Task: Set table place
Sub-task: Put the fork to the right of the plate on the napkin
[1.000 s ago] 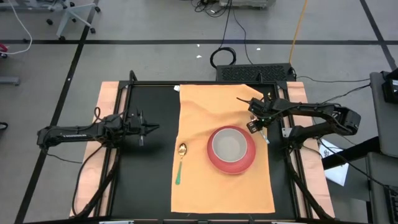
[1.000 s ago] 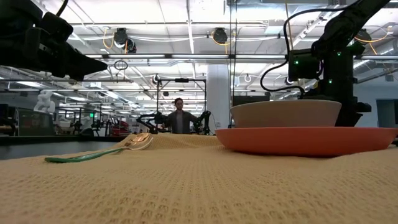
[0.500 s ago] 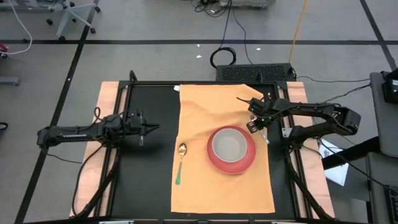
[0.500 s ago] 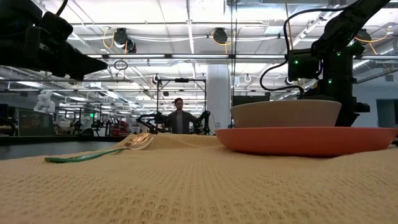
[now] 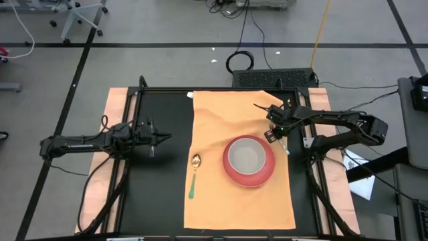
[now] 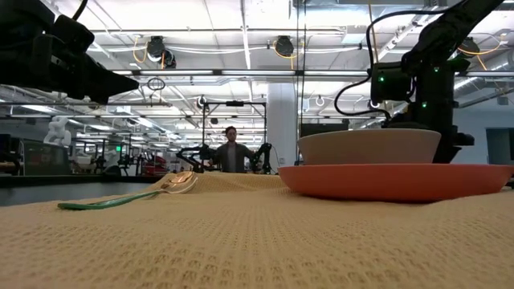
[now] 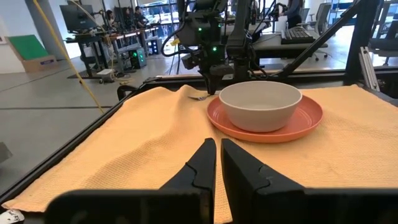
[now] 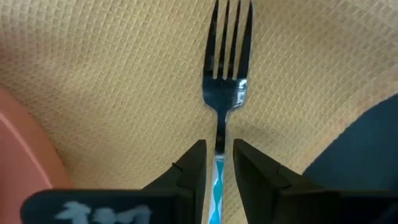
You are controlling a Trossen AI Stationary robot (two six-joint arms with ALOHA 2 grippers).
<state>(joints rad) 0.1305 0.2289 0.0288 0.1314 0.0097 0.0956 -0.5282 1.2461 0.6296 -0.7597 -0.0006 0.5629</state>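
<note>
While the left arm waits over the bare black bench (image 5: 160, 194) at 9 o'clock, its gripper (image 5: 162, 138) has its fingers (image 7: 202, 163) pressed nearly together, with only a thin slit between them, pointing toward the cloth. The orange-tan table place (image 5: 227, 194) lies down the middle of the bench, slightly rumpled near its far edge. A red plate (image 5: 265, 173) sits on it just right of centre, and a pale bowl (image 5: 245, 156) stands in the plate. At 9 o'clock of the plate, a little apart, a spoon (image 5: 194, 173) with a gold bowl and green handle lies on the cloth. The right gripper (image 5: 278, 131) is low at the plate's 1 o'clock, close to the cloth's right edge, its fingers open on either side of the blue-patterned handle of a fork lying on the cloth, tines forward over the weave. Far across the room a person (image 6: 231, 149) stands facing the bench.
</note>
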